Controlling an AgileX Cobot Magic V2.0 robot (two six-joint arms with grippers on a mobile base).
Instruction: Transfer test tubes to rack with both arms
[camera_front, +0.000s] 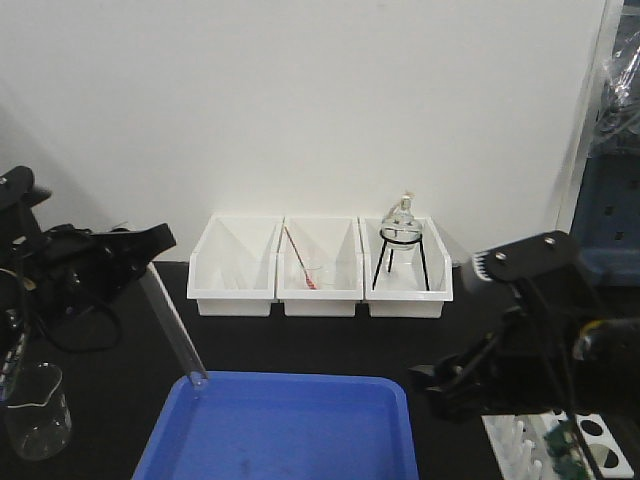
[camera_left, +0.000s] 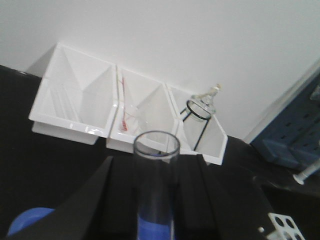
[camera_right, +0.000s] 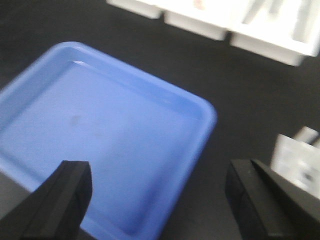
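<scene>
The test tube (camera_front: 178, 330) is gripped near its open top by the left end effector (camera_front: 150, 250) and slants down to the far-left corner of the blue tray (camera_front: 300, 381). The rack (camera_front: 600, 440) lies well apart to the right, nearest the right end effector (camera_front: 445, 385), which is spread wide and empty.

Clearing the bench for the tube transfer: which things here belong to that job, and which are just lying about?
Job: test tube in left claw, white rack, open right claw.
Lying about: glass beaker, three white bins, red-marked rod, tripod with flask, blue tray.
</scene>
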